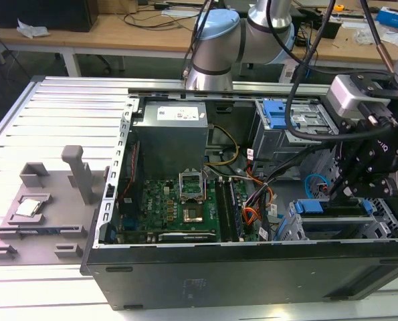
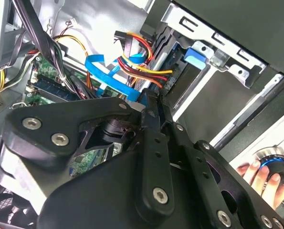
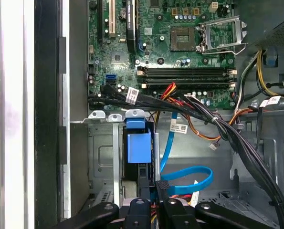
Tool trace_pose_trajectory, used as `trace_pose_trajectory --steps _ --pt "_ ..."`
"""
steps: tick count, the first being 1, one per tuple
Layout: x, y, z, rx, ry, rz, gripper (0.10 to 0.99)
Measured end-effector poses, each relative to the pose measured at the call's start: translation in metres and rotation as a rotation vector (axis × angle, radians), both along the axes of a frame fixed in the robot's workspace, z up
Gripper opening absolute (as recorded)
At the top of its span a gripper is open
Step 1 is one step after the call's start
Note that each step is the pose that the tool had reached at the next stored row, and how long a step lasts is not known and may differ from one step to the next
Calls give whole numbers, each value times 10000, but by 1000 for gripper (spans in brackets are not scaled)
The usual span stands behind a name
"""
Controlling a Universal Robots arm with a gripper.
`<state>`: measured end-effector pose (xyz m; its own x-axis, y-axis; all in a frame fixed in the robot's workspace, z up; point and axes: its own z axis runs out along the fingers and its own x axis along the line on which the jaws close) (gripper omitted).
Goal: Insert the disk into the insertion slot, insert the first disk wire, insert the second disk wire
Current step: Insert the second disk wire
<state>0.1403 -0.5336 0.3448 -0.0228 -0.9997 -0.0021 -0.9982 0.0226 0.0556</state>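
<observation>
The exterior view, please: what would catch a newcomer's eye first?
The open computer case with its green motherboard dominates the middle. At the exterior view's right, the black gripper hangs just above the blue-framed disk seated in the silver insertion slot.

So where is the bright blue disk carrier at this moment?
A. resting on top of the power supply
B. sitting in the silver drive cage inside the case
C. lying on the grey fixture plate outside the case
B: the bright blue disk carrier sits inside the silver drive cage, just ahead of the black gripper in the first wrist view.
</observation>
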Motion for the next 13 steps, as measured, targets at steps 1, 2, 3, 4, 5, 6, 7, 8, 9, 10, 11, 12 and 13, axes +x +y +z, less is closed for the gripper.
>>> trace_pose_trajectory --steps 1,2,3,4,5,6,7,8,9,10,11,12,13 --pt "7 0 -4 0 0 1 165" --pt "13 0 -9 0 1 1 165" --pt "16 0 -12 0 1 1 165" --pt "20 0 -17 0 0 0 165" --pt "21 0 -20 0 0 -1 165" --pt "23 0 -22 0 0 0 165" --pt "24 0 -25 -2 1 1 165" --pt "25 0 -27 -2 1 1 165" --pt "26 -1 -32 -3 0 1 165" --pt "27 -1 -38 -2 1 1 165" --pt "27 -2 -41 -2 1 1 165" --pt "28 -3 -43 -1 1 1 165" --pt "28 -5 -45 0 0 1 165"
